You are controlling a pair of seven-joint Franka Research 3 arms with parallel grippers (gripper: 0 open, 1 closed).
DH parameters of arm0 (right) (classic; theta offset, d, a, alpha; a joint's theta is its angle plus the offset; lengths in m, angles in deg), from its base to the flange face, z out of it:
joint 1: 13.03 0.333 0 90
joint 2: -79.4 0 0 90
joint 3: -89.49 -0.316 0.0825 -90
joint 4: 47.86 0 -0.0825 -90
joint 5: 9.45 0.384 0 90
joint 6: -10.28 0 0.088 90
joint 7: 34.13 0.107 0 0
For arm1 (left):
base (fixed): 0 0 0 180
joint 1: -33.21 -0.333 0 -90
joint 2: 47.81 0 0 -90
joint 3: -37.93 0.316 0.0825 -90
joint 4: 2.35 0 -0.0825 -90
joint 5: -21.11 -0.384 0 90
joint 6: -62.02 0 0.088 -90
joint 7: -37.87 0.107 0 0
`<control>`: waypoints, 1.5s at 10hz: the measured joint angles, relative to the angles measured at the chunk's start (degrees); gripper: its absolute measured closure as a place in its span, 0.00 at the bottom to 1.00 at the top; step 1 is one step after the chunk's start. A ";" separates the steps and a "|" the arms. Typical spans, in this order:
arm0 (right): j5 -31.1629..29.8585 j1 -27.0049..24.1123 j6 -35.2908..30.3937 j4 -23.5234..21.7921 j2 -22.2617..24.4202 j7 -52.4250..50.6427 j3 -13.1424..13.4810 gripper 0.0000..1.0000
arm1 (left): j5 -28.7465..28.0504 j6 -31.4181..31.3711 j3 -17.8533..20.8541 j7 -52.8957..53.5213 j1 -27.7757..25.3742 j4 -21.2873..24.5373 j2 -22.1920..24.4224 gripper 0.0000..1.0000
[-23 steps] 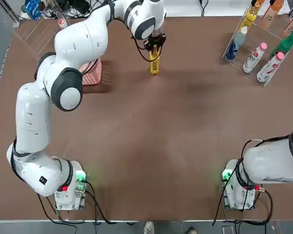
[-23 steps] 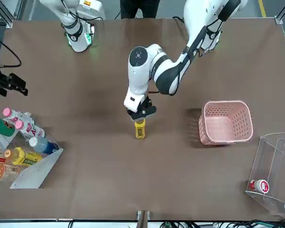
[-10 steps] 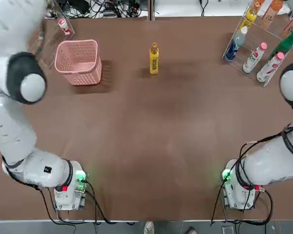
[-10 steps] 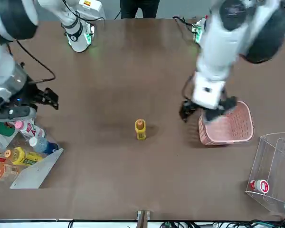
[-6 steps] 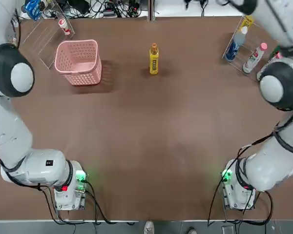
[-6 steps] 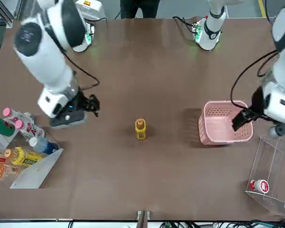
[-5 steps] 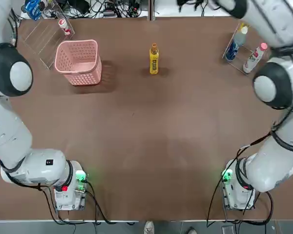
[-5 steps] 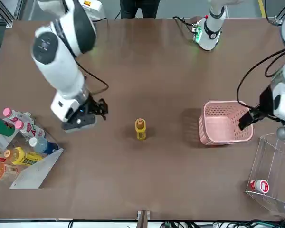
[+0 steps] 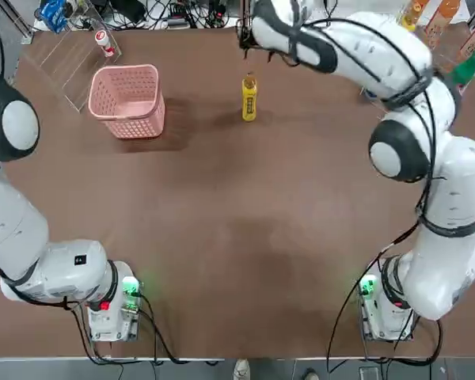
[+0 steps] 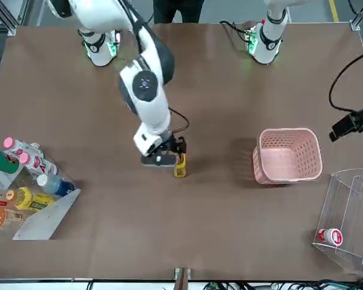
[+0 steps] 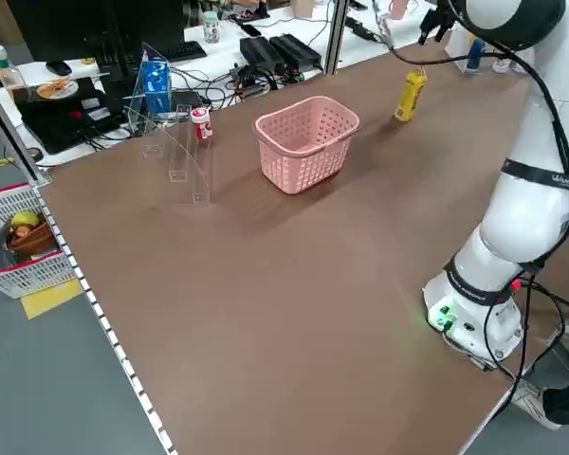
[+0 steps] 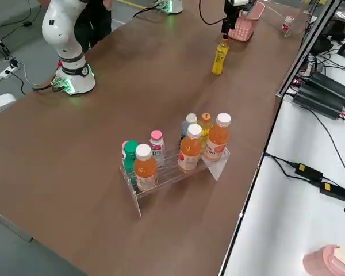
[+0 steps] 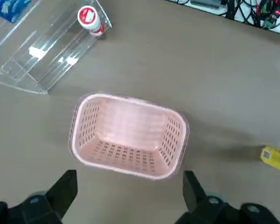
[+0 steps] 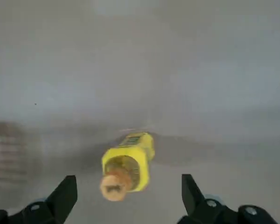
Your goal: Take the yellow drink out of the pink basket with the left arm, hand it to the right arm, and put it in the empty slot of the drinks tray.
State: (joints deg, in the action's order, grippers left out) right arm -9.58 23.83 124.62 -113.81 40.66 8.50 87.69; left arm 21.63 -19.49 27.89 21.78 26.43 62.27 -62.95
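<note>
The yellow drink [image 9: 249, 96] stands upright on the table, a slim yellow bottle with a tan cap, apart from the pink basket [image 9: 127, 99]. My right gripper [image 10: 167, 154] hovers open just above and beside the drink [image 10: 179, 167]. In the right wrist view the drink [image 14: 128, 163] lies between the spread fingers [image 14: 60, 196]. My left gripper [image 10: 349, 125] hangs open high beyond the basket [image 10: 287, 155], which looks empty in the left wrist view [image 13: 130, 135]. The drinks tray [image 12: 172, 164] holds several bottles.
A clear acrylic stand [image 10: 345, 211] with a small red-and-white bottle [image 10: 331, 237] sits near the basket at the table's far left corner. The right arm [image 9: 364, 55] stretches across the far edge of the table. The arm bases [image 9: 111, 313] stand at the near edge.
The right arm has swung from the drinks tray over to the yellow drink. The left arm has drawn back past the basket. The drink has stayed in place.
</note>
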 joint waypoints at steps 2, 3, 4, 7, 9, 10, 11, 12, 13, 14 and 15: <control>-3.09 1.22 0.59 0.31 -1.61 0.15 0.05 0.04 | 2.80 2.52 2.97 7.15 -1.55 0.03 0.59 0.00; -4.51 2.36 0.55 0.33 -1.92 0.34 0.06 0.07 | 3.29 2.92 3.35 9.08 -2.38 0.22 0.57 0.00; -4.87 3.28 0.42 0.31 -2.13 0.65 0.08 0.11 | 3.35 2.95 3.45 9.48 -2.47 0.52 0.54 0.00; -5.36 3.66 0.09 -0.11 -2.73 0.76 0.16 0.16 | 3.35 2.95 4.13 9.48 -2.21 1.09 0.41 0.00; -5.36 3.66 0.01 -0.14 -3.14 0.77 0.23 0.29 | 3.35 2.95 5.41 9.48 -2.26 1.11 0.46 0.00; -5.36 3.66 0.01 -0.14 -3.27 0.76 0.29 0.35 | 3.35 2.95 5.78 9.48 -2.23 1.10 0.51 0.00; -5.37 3.66 0.02 -0.14 -3.35 0.77 0.34 0.41 | 3.35 2.95 6.12 9.48 -2.25 1.08 0.58 0.00; -5.37 3.66 0.02 -0.14 -3.41 0.77 0.35 0.46 | 3.35 2.95 6.36 9.50 -2.25 1.04 0.61 0.00; -5.37 3.67 0.02 -0.14 -3.45 0.77 0.34 0.52 | 3.35 2.95 6.51 9.50 -2.25 1.01 0.64 0.00; -5.37 3.67 0.03 -0.12 -3.46 0.77 0.34 0.57 | 3.35 2.95 6.60 9.50 -2.25 1.01 0.64 0.00; -5.37 3.67 0.06 -0.06 -3.47 0.78 0.35 0.67 | 3.00 2.95 6.63 9.50 -2.25 1.01 0.64 0.00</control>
State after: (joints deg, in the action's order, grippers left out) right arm -14.95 27.50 124.68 -113.88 37.19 9.28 88.05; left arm 24.63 -16.54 34.51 31.28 24.18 63.28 -62.31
